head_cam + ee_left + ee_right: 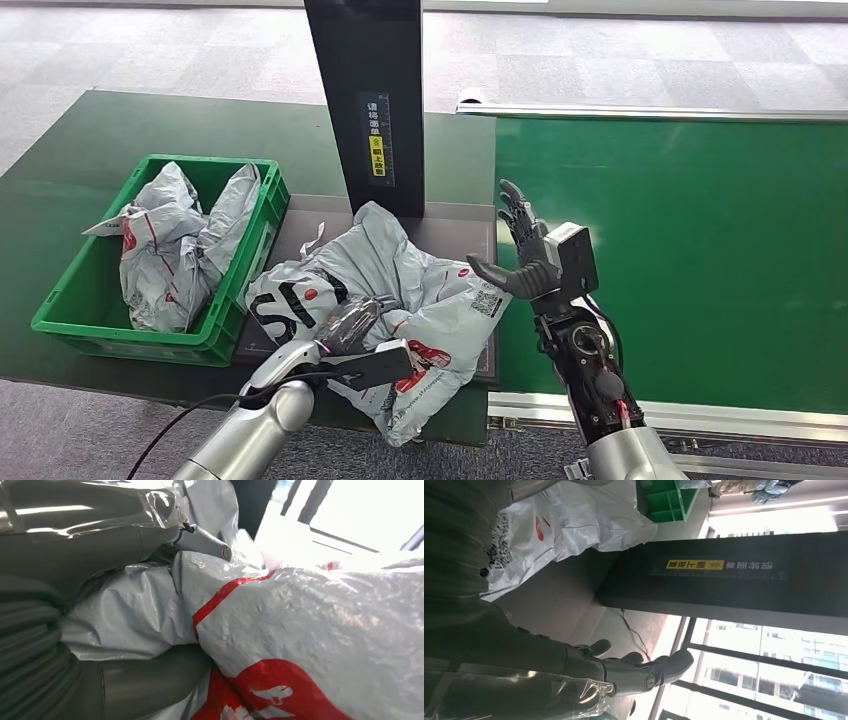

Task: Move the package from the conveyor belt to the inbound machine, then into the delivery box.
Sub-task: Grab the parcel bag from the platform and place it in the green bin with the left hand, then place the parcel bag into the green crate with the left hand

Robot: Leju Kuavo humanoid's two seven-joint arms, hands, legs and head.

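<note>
Package (pixel 400 300), a crumpled grey mailer with red marks, is off the green belt (pixel 690 250) and lies on the dark plate of the inbound machine (pixel 365 100), at the foot of its black post, so by my reading the first leg is done and the move into the green box (pixel 240 300) on the desk (pixel 90 140) is left. That box, just beside the plate, already holds other grey bags (pixel 170 250). Left robot hand (pixel 350 330) is clamped on the package's near edge, while the right robot hand (pixel 525 255) hovers beside it, fingers apart and empty.
</note>
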